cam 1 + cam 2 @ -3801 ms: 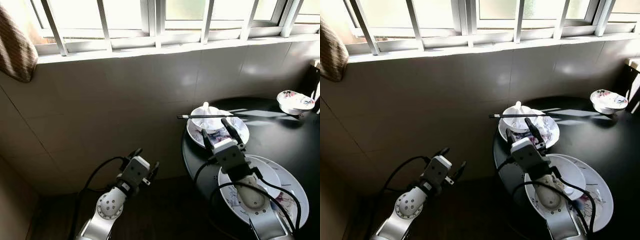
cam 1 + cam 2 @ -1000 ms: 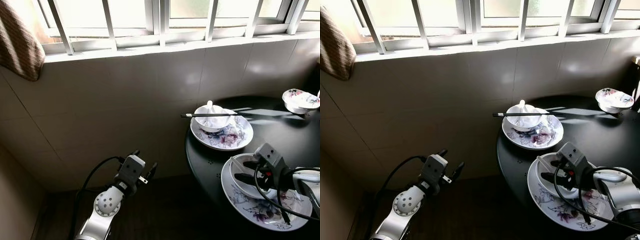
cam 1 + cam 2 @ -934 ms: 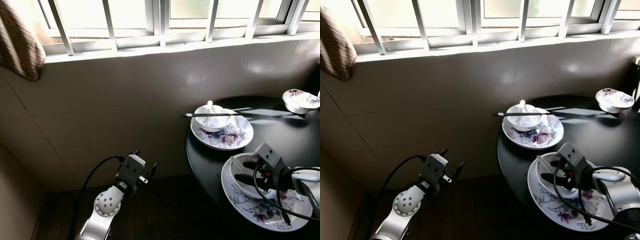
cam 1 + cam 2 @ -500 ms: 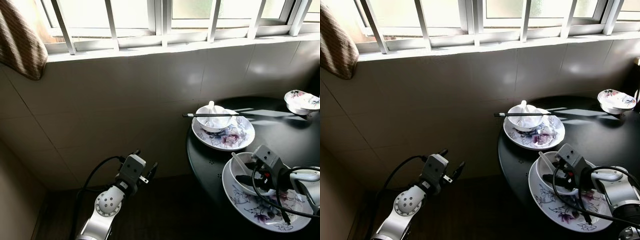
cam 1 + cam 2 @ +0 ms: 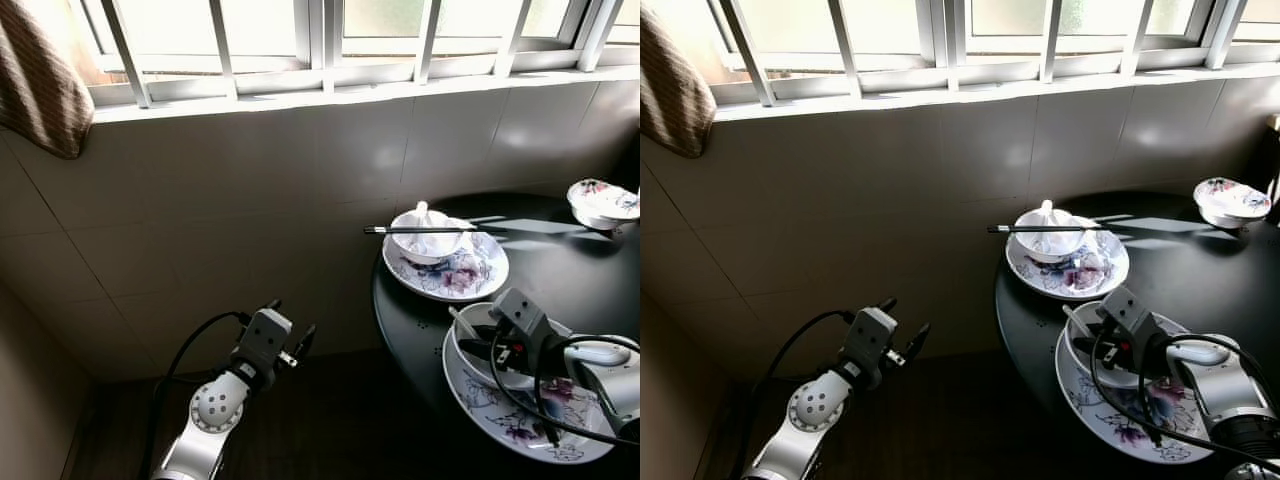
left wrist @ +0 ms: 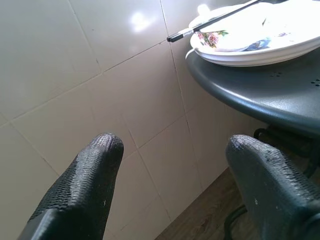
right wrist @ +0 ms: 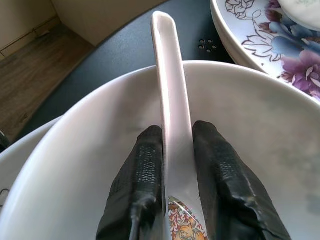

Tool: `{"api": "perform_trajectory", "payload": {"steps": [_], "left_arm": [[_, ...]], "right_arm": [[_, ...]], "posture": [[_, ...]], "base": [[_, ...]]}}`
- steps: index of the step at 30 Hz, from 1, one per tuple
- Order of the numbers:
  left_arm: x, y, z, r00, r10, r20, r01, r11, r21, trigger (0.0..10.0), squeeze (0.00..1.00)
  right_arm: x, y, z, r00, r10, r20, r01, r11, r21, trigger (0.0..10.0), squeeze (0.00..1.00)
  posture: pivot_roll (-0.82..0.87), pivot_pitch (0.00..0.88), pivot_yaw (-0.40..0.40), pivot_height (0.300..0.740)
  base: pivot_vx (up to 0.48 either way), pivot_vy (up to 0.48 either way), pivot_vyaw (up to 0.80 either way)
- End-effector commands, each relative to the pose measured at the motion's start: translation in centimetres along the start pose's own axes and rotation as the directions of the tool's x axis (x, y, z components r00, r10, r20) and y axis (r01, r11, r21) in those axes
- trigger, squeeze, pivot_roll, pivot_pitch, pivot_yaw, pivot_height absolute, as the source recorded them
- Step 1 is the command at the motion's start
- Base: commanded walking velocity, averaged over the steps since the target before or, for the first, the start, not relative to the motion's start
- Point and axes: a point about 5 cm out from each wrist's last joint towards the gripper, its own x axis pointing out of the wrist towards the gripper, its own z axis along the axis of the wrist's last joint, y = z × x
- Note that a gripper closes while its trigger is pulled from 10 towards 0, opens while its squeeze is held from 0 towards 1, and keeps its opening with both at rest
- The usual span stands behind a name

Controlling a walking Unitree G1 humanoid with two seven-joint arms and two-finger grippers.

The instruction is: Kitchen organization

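Note:
A white ceramic spoon (image 7: 169, 85) lies in a white bowl (image 7: 280, 125). Its handle sticks out over the rim toward the wall. The bowl sits on a flowered plate (image 5: 510, 425) near the front of the round black table (image 5: 410, 310). My right gripper (image 7: 177, 131) is inside the bowl, shut on the spoon's handle, one finger on each side. In the left eye view the right gripper (image 5: 480, 350) comes in from the right, low over the bowl. My left gripper (image 6: 172, 145) hangs open beside the table, off its left edge.
Farther back a second flowered plate (image 5: 470, 278) carries a small white bowl (image 5: 430, 242) with black chopsticks (image 5: 415, 230) laid across it. An open flowered bowl (image 5: 600, 198) stands at the far right. A tiled wall and a barred window lie behind.
Since 3.8 s ago the right gripper left the far plate and came to the near bowl. Over the last second it slid left in the bowl with the spoon.

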Motion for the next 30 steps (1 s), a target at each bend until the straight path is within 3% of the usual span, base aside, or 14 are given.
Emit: {"api": "perform_trajectory", "payload": {"steps": [1, 5, 8, 9, 10, 11, 12, 13, 14, 18, 23, 30], "left_arm": [[0.0, 0.5, -0.2, 1.0, 0.012, -0.015, -0.012, 1.0, -0.016, 10.0, 0.0], [0.0, 0.5, -0.2, 1.0, 0.012, -0.015, -0.012, 1.0, -0.016, 10.0, 0.0], [0.0, 0.5, -0.2, 1.0, 0.015, -0.015, -0.015, 1.0, -0.016, 10.0, 0.0], [0.0, 0.5, -0.2, 1.0, 0.015, -0.015, -0.015, 1.0, -0.016, 10.0, 0.0], [0.0, 0.5, -0.2, 1.0, 0.014, -0.015, -0.015, 1.0, -0.016, 10.0, 0.0], [0.0, 0.5, -0.2, 1.0, 0.014, -0.015, -0.015, 1.0, -0.016, 10.0, 0.0], [-0.1, 0.6, -0.2, 1.0, 0.013, -0.016, -0.013, 1.0, -0.016, 10.0, 0.0], [-0.1, 0.6, -0.2, 1.0, 0.013, -0.016, -0.013, 1.0, -0.016, 10.0, 0.0], [0.0, 0.6, -0.3, 1.0, 0.011, -0.017, -0.011, 1.0, -0.017, 10.0, 0.0], [0.0, 0.6, -0.3, 1.0, 0.009, -0.018, -0.01, 1.0, -0.018, 10.0, 0.0], [0.1, 0.5, -0.3, 1.0, 0.005, -0.018, -0.005, 1.0, -0.022, 10.0, 0.0], [0.2, 0.4, -0.4, 1.0, 0.004, -0.021, -0.004, 0.999, -0.034, 10.0, 0.0]], "right_arm": [[0.2, 0.5, -0.2, 1.0, 0.005, -0.004, -0.005, 1.0, -0.021, 0.0, 0.0], [-0.1, 0.4, 1.2, 0.995, -0.065, 0.08, 0.068, 0.997, -0.04, 0.0, 0.0], [-0.6, -0.2, 2.3, 0.963, -0.231, 0.135, 0.244, 0.966, -0.083, 0.0, 0.0], [-0.6, -0.2, 2.3, 0.963, -0.231, 0.135, 0.244, 0.966, -0.083, 0.0, 0.0], [-0.8, -0.3, 2.8, 0.941, -0.305, 0.148, 0.323, 0.939, -0.121, 0.0, 0.0], [-0.8, -0.3, 2.8, 0.941, -0.305, 0.148, 0.323, 0.939, -0.121, 0.0, 0.0], [-0.9, -0.2, 3.2, 0.912, -0.384, 0.146, 0.402, 0.906, -0.129, 0.0, 0.0], [-0.9, -0.2, 3.2, 0.912, -0.384, 0.146, 0.402, 0.906, -0.129, 0.0, 0.0], [-1.0, -0.1, 3.4, 0.881, -0.457, 0.122, 0.471, 0.871, -0.138, 0.0, 0.0], [-1.1, 0.2, 3.9, 0.834, -0.538, 0.119, 0.551, 0.819, -0.156, 0.0, 0.0], [-0.5, 1.1, 4.3, 0.811, -0.569, 0.138, 0.585, 0.795, -0.16, 0.0, 0.0], [-0.7, 1.5, 7.5, 0.739, -0.622, 0.259, 0.667, 0.729, -0.155, 0.0, 0.0]], "posture": [[0.02, 0.0, 0.031, 0.74], [0.02, 0.0, 0.029, 0.74], [0.01, 0.0, 0.028, 0.74], [0.01, 0.0, 0.028, 0.74], [0.01, 0.0, 0.03, 0.74], [0.01, 0.0, 0.03, 0.74], [0.01, 0.0, 0.032, 0.74], [0.01, 0.0, 0.032, 0.74], [0.01, 0.0, 0.034, 0.74], [0.01, 0.0, 0.034, 0.74], [0.01, 0.0, 0.036, 0.74], [0.0, 0.0, 0.03, 0.74]], "base": [[0.0, 0.0, 0.0], [0.0, 0.0, 0.0], [0.0, 0.0, 0.0], [0.0, 0.0, 0.0], [0.0, 0.0, 0.0], [0.0, 0.0, 0.0], [0.0, 0.0, 0.0], [0.0, 0.0, 0.0], [0.0, 0.0, 0.0], [0.0, 0.0, 0.0], [0.0, 0.0, 0.0], [0.0, 0.0, 0.0]]}}
